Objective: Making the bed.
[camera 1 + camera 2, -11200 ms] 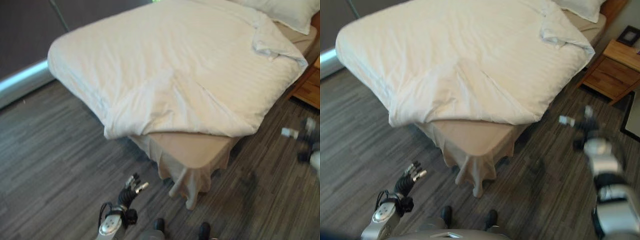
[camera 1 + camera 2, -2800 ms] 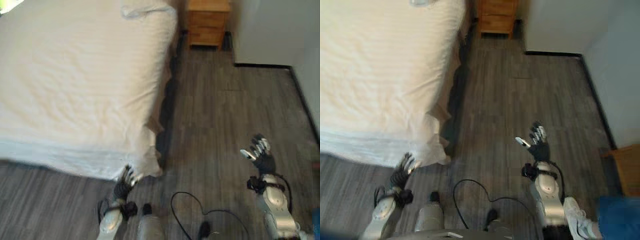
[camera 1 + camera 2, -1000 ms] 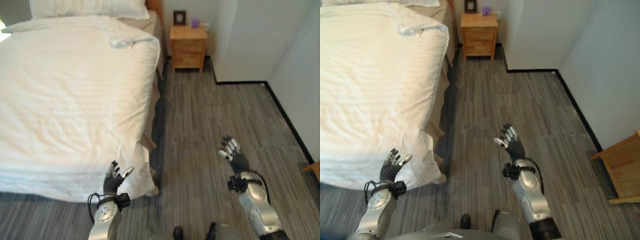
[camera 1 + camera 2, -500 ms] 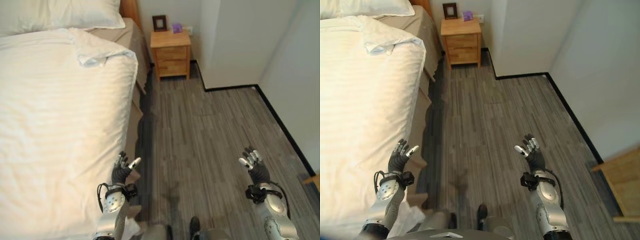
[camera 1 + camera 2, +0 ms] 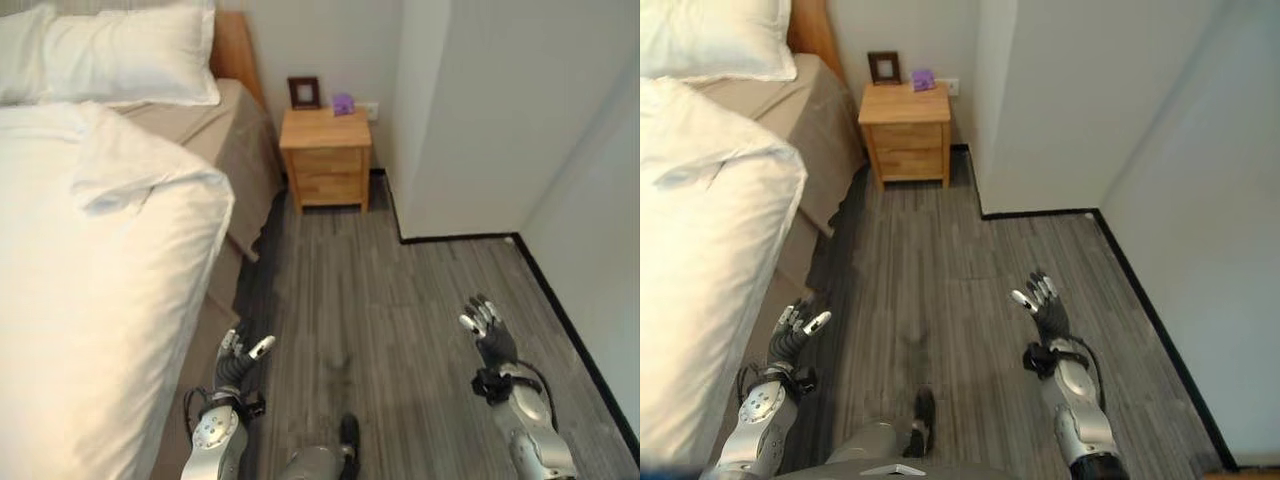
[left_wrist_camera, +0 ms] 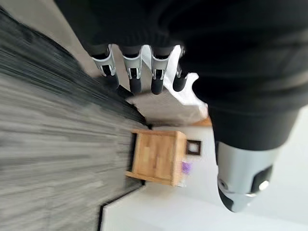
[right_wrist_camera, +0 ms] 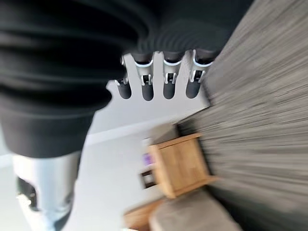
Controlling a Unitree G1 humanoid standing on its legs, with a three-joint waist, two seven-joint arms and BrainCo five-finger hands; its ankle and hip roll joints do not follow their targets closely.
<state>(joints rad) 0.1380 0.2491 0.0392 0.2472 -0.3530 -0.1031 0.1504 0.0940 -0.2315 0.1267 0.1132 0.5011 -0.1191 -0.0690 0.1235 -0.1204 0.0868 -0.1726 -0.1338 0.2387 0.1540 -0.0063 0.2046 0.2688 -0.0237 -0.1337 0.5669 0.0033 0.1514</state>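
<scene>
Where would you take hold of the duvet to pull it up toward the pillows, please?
Probably the folded-back corner of the duvet, pinched from the aisle side. It lies bunched and raised near the bed's edge, short of the pillows, so there is loose cloth to pinch. The left hand is open beside the bed.

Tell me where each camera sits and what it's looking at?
Left eye view: on the head, looking down at the duvet, nightstand, left hand and right hand, both open.
Right eye view: beside it, same scene.
Left wrist view: along the left hand's fingers at the nightstand.
Right wrist view: along the right hand's fingers, same nightstand.
All four share the nightstand.
</scene>
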